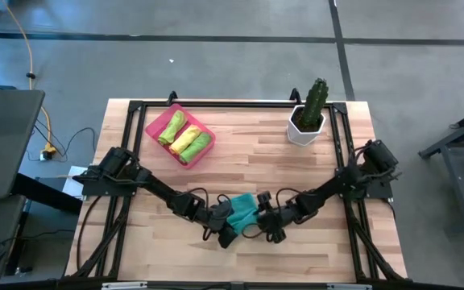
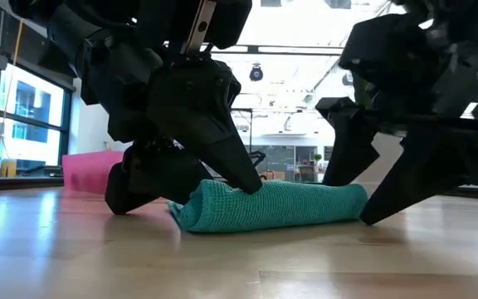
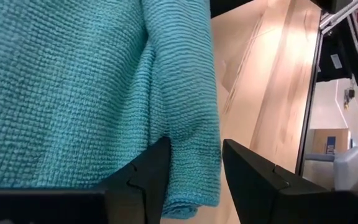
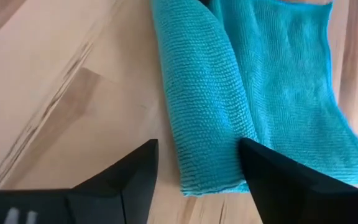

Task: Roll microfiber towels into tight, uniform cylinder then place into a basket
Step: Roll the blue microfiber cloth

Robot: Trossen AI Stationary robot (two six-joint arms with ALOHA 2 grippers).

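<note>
One teal towel is lying partly rolled near the table's front edge, between the two grippers. The left gripper is pinching a fold of it between narrowly parted fingers. The right gripper is standing wide, straddling the roll's end without squeezing it. Three rolled towels, two green and one yellow, are sitting in the one pink basket. One potted cactus is standing at the back.
</note>
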